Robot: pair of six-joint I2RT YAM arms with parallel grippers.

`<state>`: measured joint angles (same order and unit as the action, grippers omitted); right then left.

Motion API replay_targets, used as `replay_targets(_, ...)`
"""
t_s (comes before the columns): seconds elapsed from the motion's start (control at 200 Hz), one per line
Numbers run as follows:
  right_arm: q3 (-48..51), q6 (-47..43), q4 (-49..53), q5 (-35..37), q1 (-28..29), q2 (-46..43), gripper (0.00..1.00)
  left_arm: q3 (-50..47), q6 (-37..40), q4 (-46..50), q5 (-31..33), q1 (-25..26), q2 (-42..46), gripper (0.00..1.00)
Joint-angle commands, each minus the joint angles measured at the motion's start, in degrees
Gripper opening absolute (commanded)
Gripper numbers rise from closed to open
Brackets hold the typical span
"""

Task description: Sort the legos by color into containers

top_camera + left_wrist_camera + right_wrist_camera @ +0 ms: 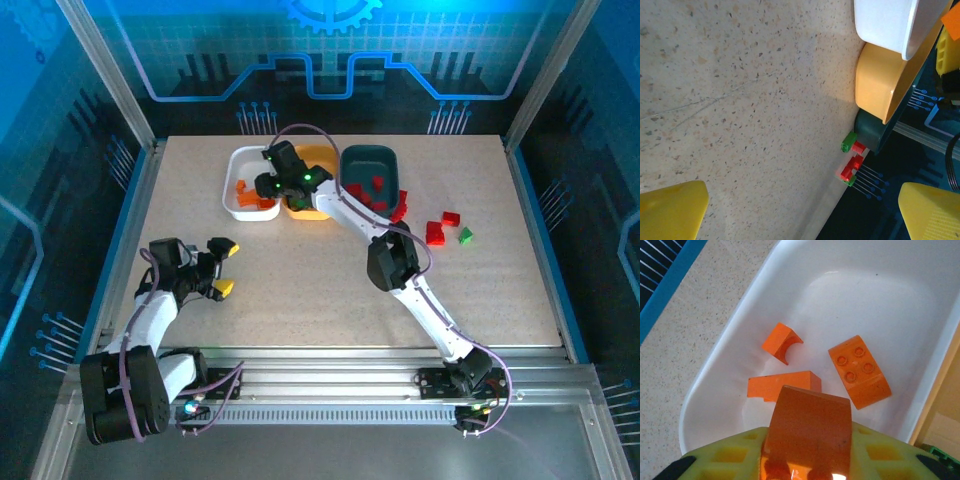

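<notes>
Blue-lit walls are enclosing a speckled beige table. At its back a white tray, a yellow tray and a teal tray are sitting side by side. The right arm is reaching across, hiding much of the yellow tray's inside. The left gripper is hanging wide open over bare table at the left. The right gripper is gripping an orange brick above the white tray, where three orange bricks are lying. Red bricks are lying in the teal tray, and loose bricks, red and green, are lying right of it.
</notes>
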<state>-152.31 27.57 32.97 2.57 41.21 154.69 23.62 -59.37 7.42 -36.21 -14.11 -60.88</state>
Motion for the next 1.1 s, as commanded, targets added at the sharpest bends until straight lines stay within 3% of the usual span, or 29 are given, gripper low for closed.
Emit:
replay_targets(0.0,-3.27,-2.01,3.47,0.21,0.52,1.28,0.53,-0.44,1.82,-0.24,-3.02,-0.39,0.36,0.99)
replay_targets(0.03,-3.69,-2.75,4.49,0.97,0.71,1.16,0.62,-0.37,1.75,-0.47,-3.29,-0.39,0.28,0.99)
replay_targets(0.075,-4.19,-3.79,5.78,1.64,1.01,0.44,0.67,-0.18,1.77,-0.92,-3.81,-0.39,0.15,0.99)
replay_targets(0.31,0.85,-7.42,7.38,5.93,1.87,-11.43,0.67,1.66,1.66,-2.14,-5.45,0.21,1.66,0.99)
replay_targets(0.385,11.41,-8.85,5.20,11.38,2.46,-20.47,0.65,4.04,4.15,0.73,-3.60,3.61,4.69,0.99)
replay_targets(0.49,35.59,-8.93,-3.87,16.89,1.39,-37.40,0.66,8.95,10.28,7.56,4.33,13.33,7.35,0.99)
replay_targets(0.63,59.98,-1.84,-3.87,18.38,-6.68,-52.71,0.65,12.38,13.06,8.33,9.28,23.69,3.94,0.99)
replay_targets(0.815,85.09,3.05,-0.81,14.51,-25.47,-67.76,0.67,16.95,14.88,6.02,11.73,35.64,-5.03,0.99)
replay_targets(0.946,92.33,0.26,0.55,10.79,-35.96,-72.81,0.76,20.01,14.02,1.37,13.99,45.09,-12.77,0.99)
replay_targets(1.096,93.02,-1.43,-0.02,6.86,-43.91,-69.39,0.78,26.37,13.02,-0.15,13.62,50.58,-23.15,0.99)
